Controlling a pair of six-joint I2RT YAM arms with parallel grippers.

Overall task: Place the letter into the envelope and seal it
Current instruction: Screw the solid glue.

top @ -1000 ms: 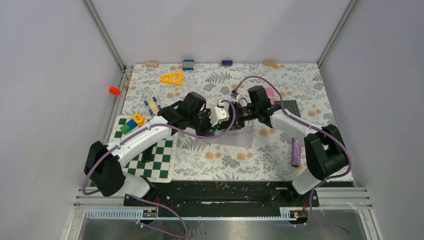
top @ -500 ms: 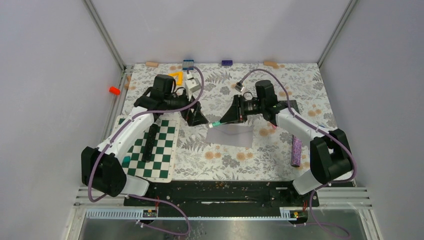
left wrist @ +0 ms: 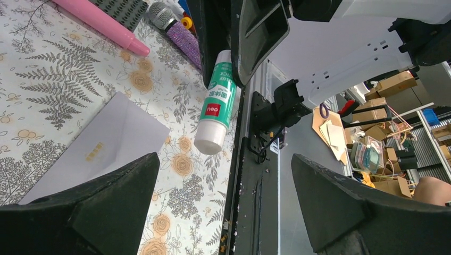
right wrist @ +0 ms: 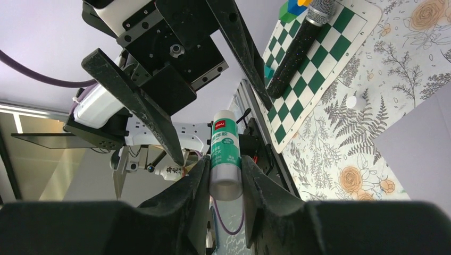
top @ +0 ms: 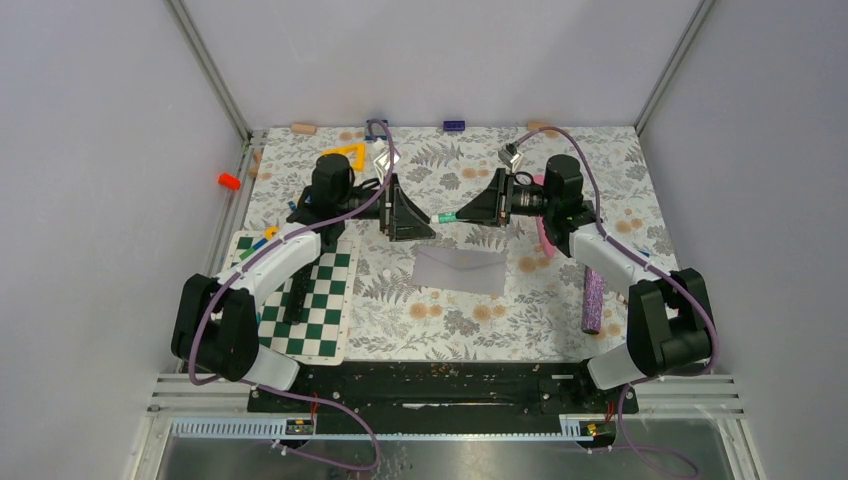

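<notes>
A: Grey paper first: the envelope (top: 460, 270) lies flat on the worktop, below the gap between both tools. No tan letter shows anywhere, and I can't tell whether it's inside.

B: And the grips?

A: Clamped, on the one side. The right tool (right wrist: 225, 178) pinches a glue stick (left wrist: 217, 101) by its rear end only, so most of the stick juts forward of the jaws. The left tool (left wrist: 223, 164) stands wide open and empty, facing the stick's free end head-on.

B: So what worries you?

A: Leverage. With so little of the stick inside the grip, I'd expect any sideways nudge from the left tool to swivel it or pull it out. It would drop onto the envelope beneath and could knock it askew.

B: Anything else?

A: Its flap (top: 462, 257) looks folded flat, and the envelope is loose. If the right tool presses glue down with nothing pinning the paper, it'll likely drag or crumple. And if the letter isn't in, sealing now would spoil the job.
</notes>
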